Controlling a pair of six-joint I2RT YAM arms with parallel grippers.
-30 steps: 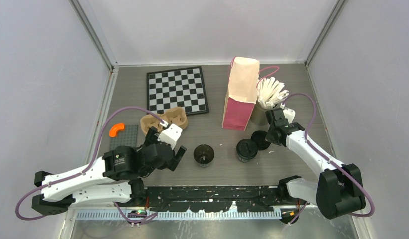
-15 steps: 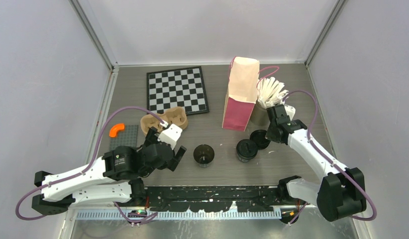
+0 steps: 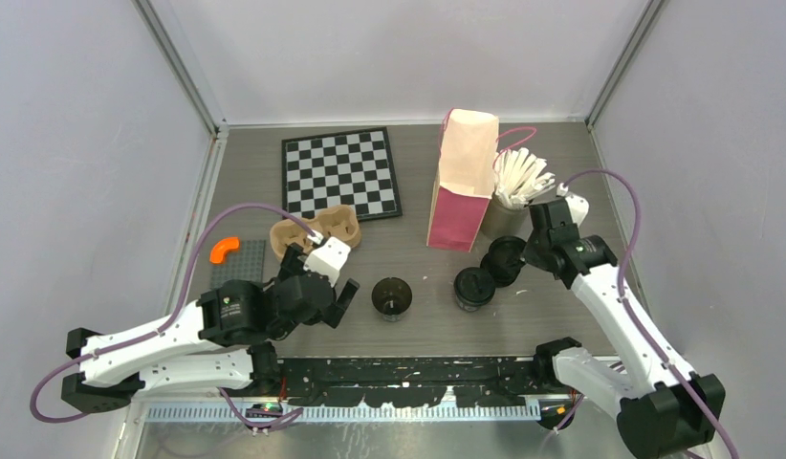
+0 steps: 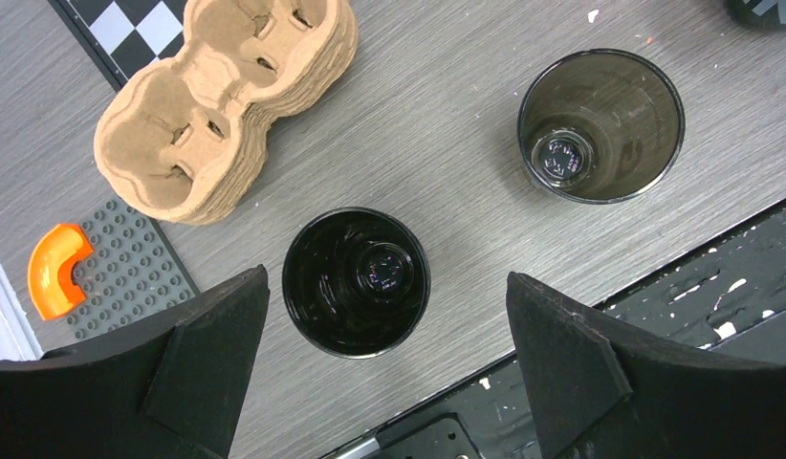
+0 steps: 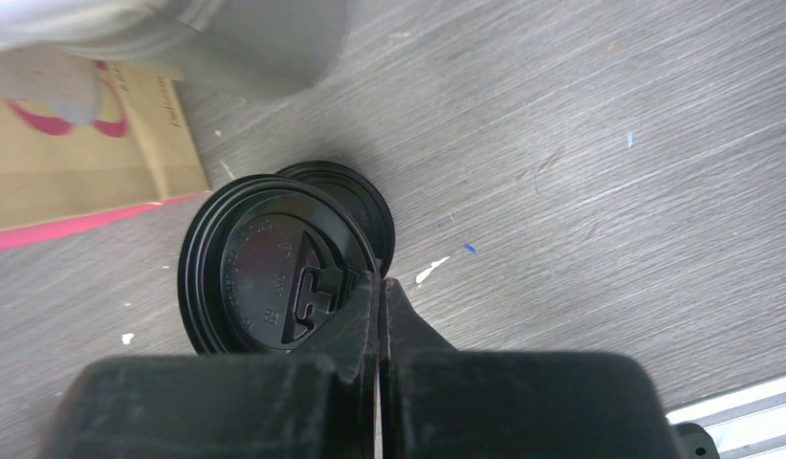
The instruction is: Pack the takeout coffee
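Black lid [image 5: 274, 277] sits pinched at its rim in the right claw [image 5: 380, 287]; left claw [image 4: 384, 279] gapes wide above a black cup [image 4: 341, 320] on the counter [image 4: 447, 115].

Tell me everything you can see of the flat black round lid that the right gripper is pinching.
The flat black round lid looks like glossy moulded plastic, with a raised rim, embossed lettering and a sip tab on top. The right gripper is shut on its near edge, holding it tilted over the grey wood-grain table. A second black lid lies just behind; contact between them is unclear.
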